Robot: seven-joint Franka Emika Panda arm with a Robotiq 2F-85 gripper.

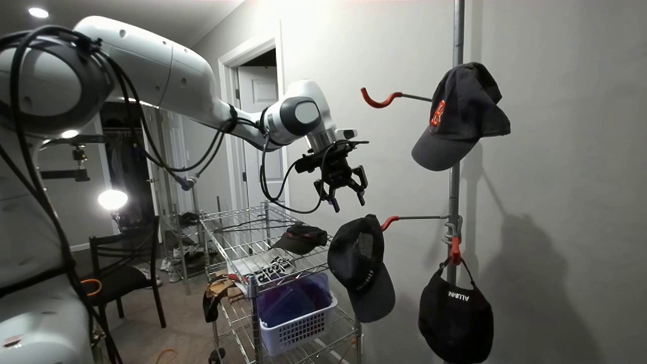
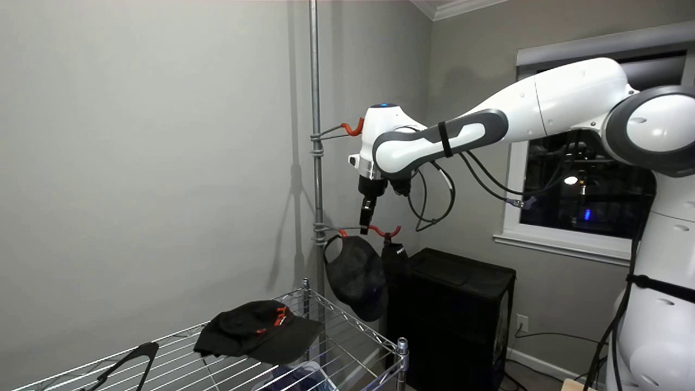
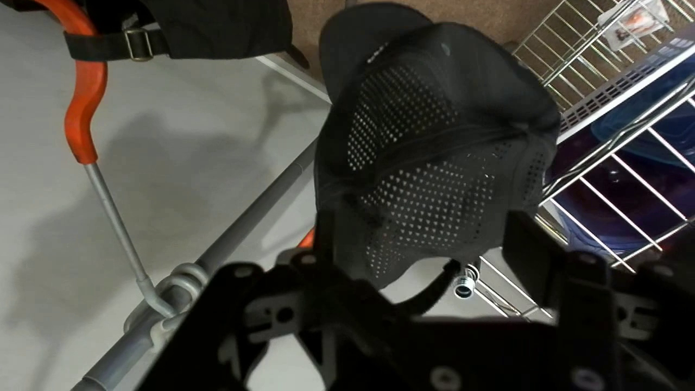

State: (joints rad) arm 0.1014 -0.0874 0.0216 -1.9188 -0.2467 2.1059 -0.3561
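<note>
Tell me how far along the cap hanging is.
Looks done: the upper cap, mesh cap and Alumni cap hang at the pole.
In hand: nothing; the gripper is open above the mesh cap.
Probably left: one loose cap, lying on the shelf.

My gripper (image 1: 349, 204) looked pretty matt, the perforated cap (image 3: 429, 141) was dull cloth, the hook end (image 3: 81, 119) smooth and plasticky, the pole (image 1: 454, 192) satiny metal, and that rack (image 2: 361, 324) was super shiny wire.

"What hangs on the pole (image 1: 458, 30)?"
"A mesh cap (image 1: 354, 253) and an ALUMNI cap (image 1: 457, 323), on hooks (image 1: 455, 248), with a gray cap (image 1: 465, 111) above."
"And the shelf (image 2: 402, 357)?"
"A red-lettered cap (image 2: 250, 328) and a hanger (image 2: 146, 349) lie on top."
</note>
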